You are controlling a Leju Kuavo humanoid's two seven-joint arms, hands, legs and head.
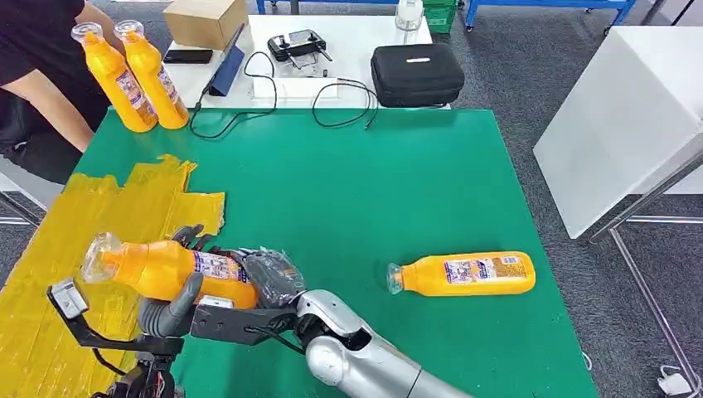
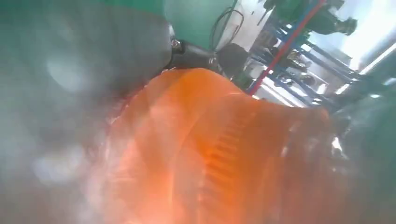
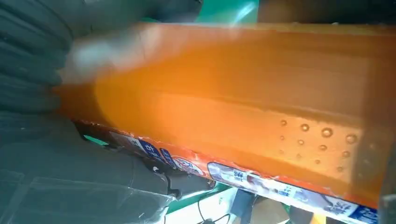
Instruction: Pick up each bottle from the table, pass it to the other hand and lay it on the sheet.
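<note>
An orange bottle (image 1: pixel 157 269) with a clear cap hangs on its side above the near left of the green table (image 1: pixel 356 191), its cap end over the yellow sheet (image 1: pixel 50 249). My left hand (image 1: pixel 174 307) wraps its middle, thumb below and fingers over the top. My right hand (image 1: pixel 269 278) grips its base end. Close up, the bottle (image 2: pixel 224 149) is a blurred orange mass in the left wrist view. The right wrist view has its labelled body (image 3: pixel 233 107) against my right hand (image 3: pixel 37 154). Another orange bottle (image 1: pixel 464 274) lies on its side at the near right.
Two more orange bottles (image 1: pixel 137 75) stand at the table's far left corner, beside a person's arm (image 1: pixel 50 99). Behind the table are cables, a black case (image 1: pixel 416 73), a controller and a cardboard box (image 1: pixel 203 21). A white cabinet (image 1: pixel 630 116) stands to the right.
</note>
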